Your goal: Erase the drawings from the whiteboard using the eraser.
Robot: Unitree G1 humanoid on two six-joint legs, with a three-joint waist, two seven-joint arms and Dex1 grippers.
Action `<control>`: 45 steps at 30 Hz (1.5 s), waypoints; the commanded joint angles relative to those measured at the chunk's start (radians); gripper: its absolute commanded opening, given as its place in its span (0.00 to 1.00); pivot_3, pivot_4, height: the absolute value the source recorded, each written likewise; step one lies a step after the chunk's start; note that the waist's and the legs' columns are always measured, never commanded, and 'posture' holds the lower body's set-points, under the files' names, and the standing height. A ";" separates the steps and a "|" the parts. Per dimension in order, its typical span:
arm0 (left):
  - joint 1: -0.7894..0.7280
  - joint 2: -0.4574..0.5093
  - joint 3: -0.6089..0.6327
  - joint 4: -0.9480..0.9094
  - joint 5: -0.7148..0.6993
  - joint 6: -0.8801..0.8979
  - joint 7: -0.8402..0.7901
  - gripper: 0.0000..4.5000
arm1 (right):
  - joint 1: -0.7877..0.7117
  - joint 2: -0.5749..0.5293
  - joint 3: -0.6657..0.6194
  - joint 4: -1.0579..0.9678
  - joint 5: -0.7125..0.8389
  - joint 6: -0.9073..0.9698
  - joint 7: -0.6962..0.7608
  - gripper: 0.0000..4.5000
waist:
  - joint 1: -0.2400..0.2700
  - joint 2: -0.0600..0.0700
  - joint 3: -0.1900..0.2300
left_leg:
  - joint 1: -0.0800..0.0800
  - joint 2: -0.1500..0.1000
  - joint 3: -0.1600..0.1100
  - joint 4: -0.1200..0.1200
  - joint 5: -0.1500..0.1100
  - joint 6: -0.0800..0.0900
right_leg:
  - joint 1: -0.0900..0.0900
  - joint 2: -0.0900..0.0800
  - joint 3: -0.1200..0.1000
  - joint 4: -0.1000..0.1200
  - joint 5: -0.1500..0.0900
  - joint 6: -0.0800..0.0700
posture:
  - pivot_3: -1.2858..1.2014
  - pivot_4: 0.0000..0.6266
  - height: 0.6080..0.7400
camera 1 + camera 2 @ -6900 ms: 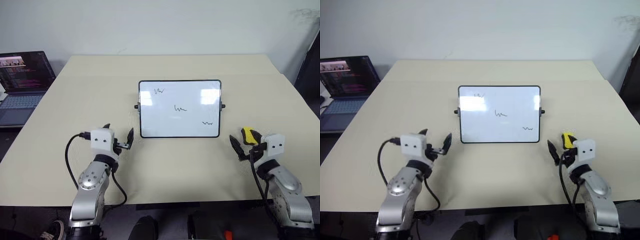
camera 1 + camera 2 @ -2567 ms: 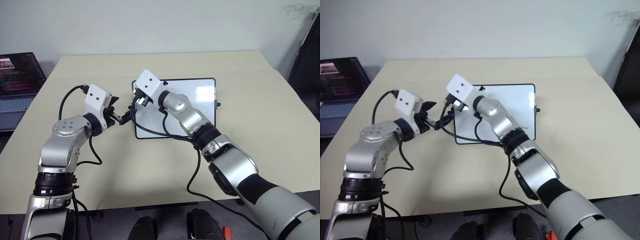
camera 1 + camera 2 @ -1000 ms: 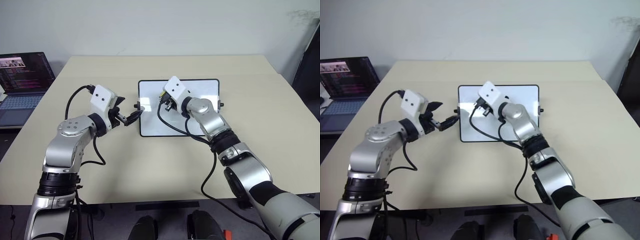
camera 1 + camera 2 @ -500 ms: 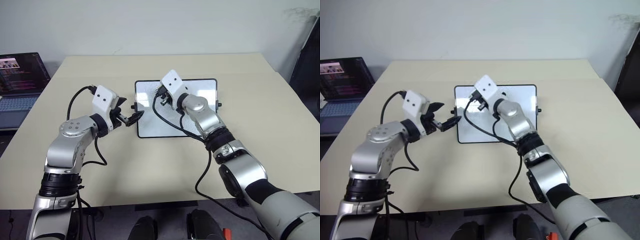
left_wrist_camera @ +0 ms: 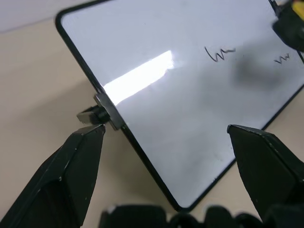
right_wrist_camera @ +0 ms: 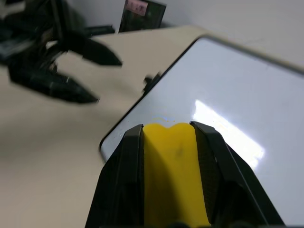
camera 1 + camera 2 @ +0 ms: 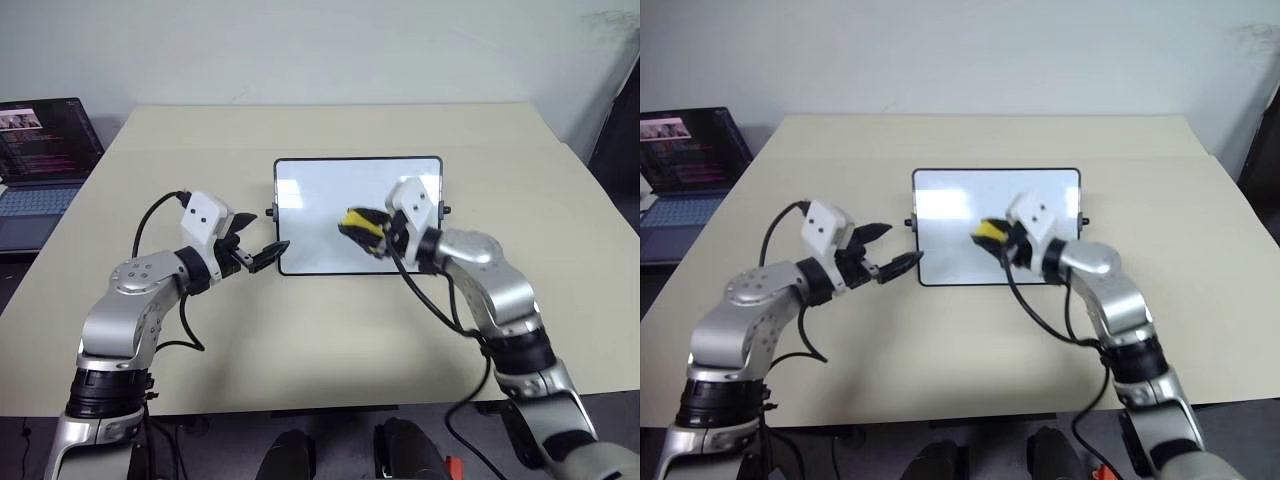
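My left tool (image 7: 268, 256), fingers spread and empty, sits at the whiteboard's (image 7: 310, 185) left edge. My right tool (image 7: 362, 229), clamped on the one yellow eraser (image 7: 360, 220), hovers over the board. I should press flat and sweep across both drawings (image 5: 220, 53) I can count while bracing the frame.

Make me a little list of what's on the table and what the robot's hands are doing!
table: beige
whiteboard: standing mid-table
drawings: two squiggles on show
eraser: yellow, over the board
right hand: shut on the eraser
left hand: open, at the board's left edge
laptop: far left, screen on
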 commanded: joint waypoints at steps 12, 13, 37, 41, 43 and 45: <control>-0.032 -0.001 -0.047 -0.026 0.010 -0.036 -0.037 1.00 | 0.106 -0.013 0.067 0.127 -0.259 -0.577 -0.193 0.25 | 0.003 -0.001 0.000 | 0.003 0.000 0.002 0.002 0.001 -0.001 | 0.002 0.001 0.000 0.003 0.000 0.000 | 0.52 0.24 1.00; -0.036 -0.001 -0.048 -0.023 0.011 -0.036 -0.038 1.00 | 0.081 0.012 0.063 0.154 -0.261 -0.594 -0.212 0.25 | 0.003 -0.001 0.000 | 0.004 0.000 0.003 0.001 0.001 -0.001 | 0.002 0.001 0.000 0.004 0.000 0.000 | 0.52 0.24 1.00; -0.041 0.010 -0.047 -0.040 -0.001 -0.028 -0.040 1.00 | -0.294 0.245 0.104 1.066 -0.429 -0.904 -0.466 0.25 | -0.026 -0.001 0.000 | 0.014 0.001 0.008 0.000 0.000 0.000 | 0.007 0.002 0.003 0.007 0.000 0.000 | 0.52 0.24 1.00; -0.042 0.008 -0.047 -0.040 -0.001 -0.029 -0.037 1.00 | -0.267 0.242 0.166 1.084 -0.488 -0.889 -0.439 0.25 | -0.027 -0.001 -0.001 | 0.019 0.001 0.008 0.000 0.000 0.002 | 0.012 0.002 0.003 0.008 0.000 0.000 | 0.52 0.24 1.00; -0.043 0.007 -0.047 -0.040 -0.001 -0.029 -0.036 1.00 | -0.259 0.234 0.186 1.077 -0.511 -0.893 -0.432 0.25 | -0.027 -0.001 -0.001 | 0.020 0.001 0.008 0.000 0.000 0.002 | 0.012 0.002 0.003 0.008 0.000 -0.001 | 0.52 0.24 1.00; -0.043 0.007 -0.047 -0.038 -0.001 -0.030 -0.036 1.00 | -0.257 0.226 0.193 1.064 -0.525 -0.900 -0.446 0.25 | -0.027 -0.001 -0.001 | 0.022 0.001 0.008 0.000 0.000 0.002 | 0.014 0.002 0.003 0.009 0.000 -0.001 | 0.52 0.24 1.00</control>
